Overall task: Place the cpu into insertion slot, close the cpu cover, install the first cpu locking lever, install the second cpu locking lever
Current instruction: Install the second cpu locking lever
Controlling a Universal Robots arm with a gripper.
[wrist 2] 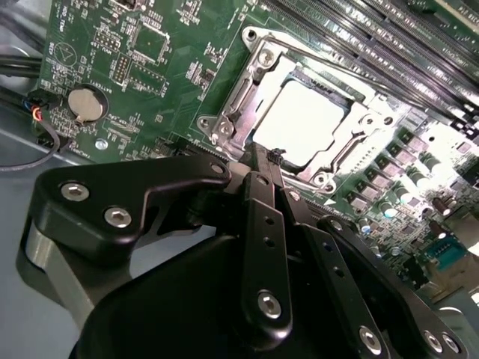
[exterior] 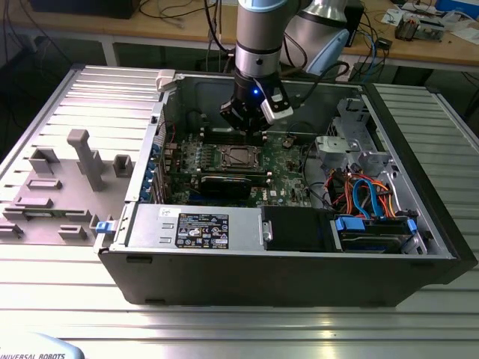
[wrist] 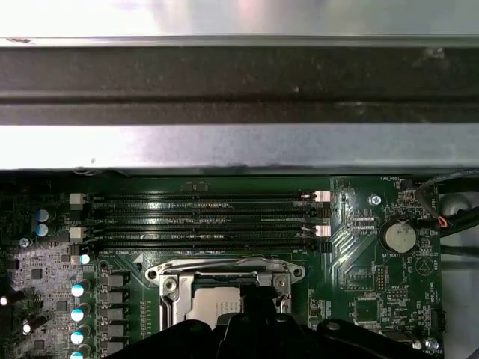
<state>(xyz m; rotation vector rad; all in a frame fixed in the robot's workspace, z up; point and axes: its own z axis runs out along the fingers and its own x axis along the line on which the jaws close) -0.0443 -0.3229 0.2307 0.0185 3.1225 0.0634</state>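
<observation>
Here, my claw (exterior: pixel 251 127) hangs inside the open computer case (exterior: pixel 419 224), just above the far edge of the insertion slot (exterior: pixel 238 156) as the exterior view has it. In the second wrist view my claw (wrist 2: pixel 263 161) shows its two black fingers (wrist 2: pixel 266 224) pressed together, nothing between them; their tips sit at the rim of the slot (wrist 2: pixel 299 112), on or just over a thin metal lever there. Contact I cannot confirm.

The cpu (wrist 2: pixel 299 123) lies flat in the slot, its pale top glaring through the window of the cpu cover (wrist 2: pixel 247 82), which lies down around it. Glare washes out the chip's surface. In the first wrist view the slot (wrist: pixel 224 288) is cut off by my own dark bulk, and the cpu (wrist: pixel 213 307) shows only in part.

The green circuit board (wrist 2: pixel 135 82) surrounds the slot; a coin battery (wrist 2: pixel 84 105) sits on it well apart from the socket. Long memory slots (wrist: pixel 198 221) run just beside the slot. A black graphics card (exterior: pixel 224 185) lies near the slot's other side. The case rests on a ribbed metal desk (exterior: pixel 224 321).
</observation>
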